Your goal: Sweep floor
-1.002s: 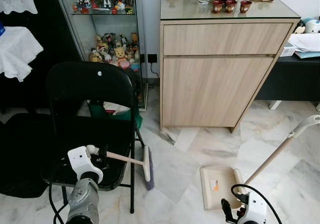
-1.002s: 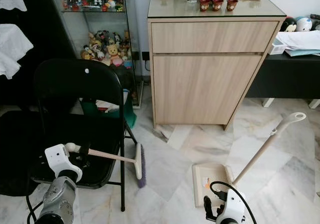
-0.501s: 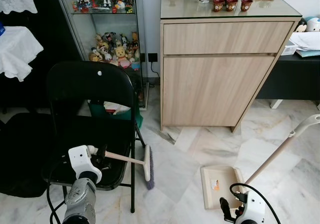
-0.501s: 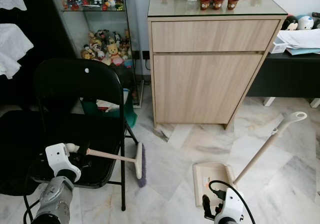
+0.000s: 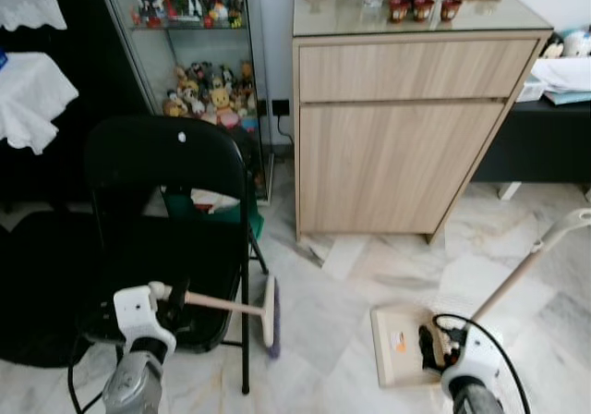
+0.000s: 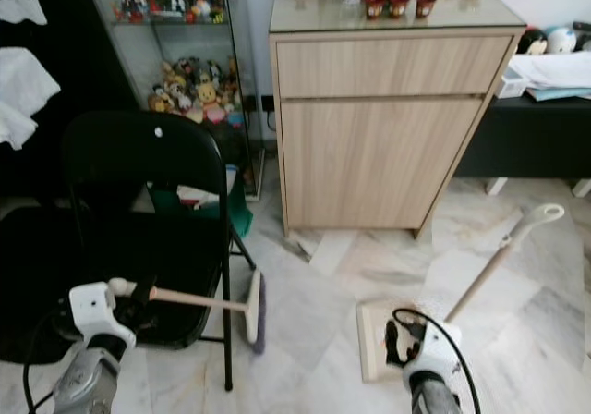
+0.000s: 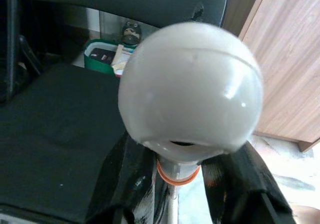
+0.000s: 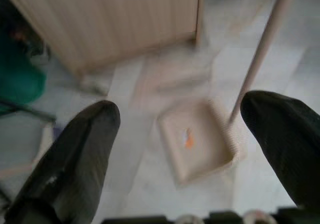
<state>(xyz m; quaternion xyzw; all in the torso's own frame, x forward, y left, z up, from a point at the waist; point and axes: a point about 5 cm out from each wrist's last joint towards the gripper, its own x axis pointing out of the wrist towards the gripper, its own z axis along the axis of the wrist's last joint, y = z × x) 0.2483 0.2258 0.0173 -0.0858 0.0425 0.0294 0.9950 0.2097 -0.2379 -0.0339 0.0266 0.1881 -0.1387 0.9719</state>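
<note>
The broom (image 5: 242, 307) is held by the left gripper (image 5: 175, 301) at the 8 o'clock area of the left eye view. The jaws are closed on the handle just below its rounded white end cap (image 7: 190, 91) (seen large in the left wrist view, with a black finger (image 7: 239, 181) at each side of the handle). The handle runs toward 3 o'clock, and the broom head (image 5: 271, 315) is at the floor (image 5: 323, 312) beside the front leg of the black folding chair (image 5: 166, 211).

The dustpan (image 5: 402, 345) lies flat on the marble floor at about 5 o'clock in the left eye view, with an orange mark on its tray. Its long handle (image 5: 531, 266) slopes up toward 2 o'clock and ends in a white grip.

The right gripper (image 6: 399, 340) is positioned over the near edge of the dustpan. Its jaws are spread wide (the right wrist view shows both fingers (image 8: 75, 159) well apart, with the dustpan between and beyond them); nothing is held.

A wooden cabinet (image 5: 406, 137) stands at 12 o'clock behind the dustpan. A glass display case (image 5: 199, 72) with figurines is at 11 o'clock, behind the chair.
</note>
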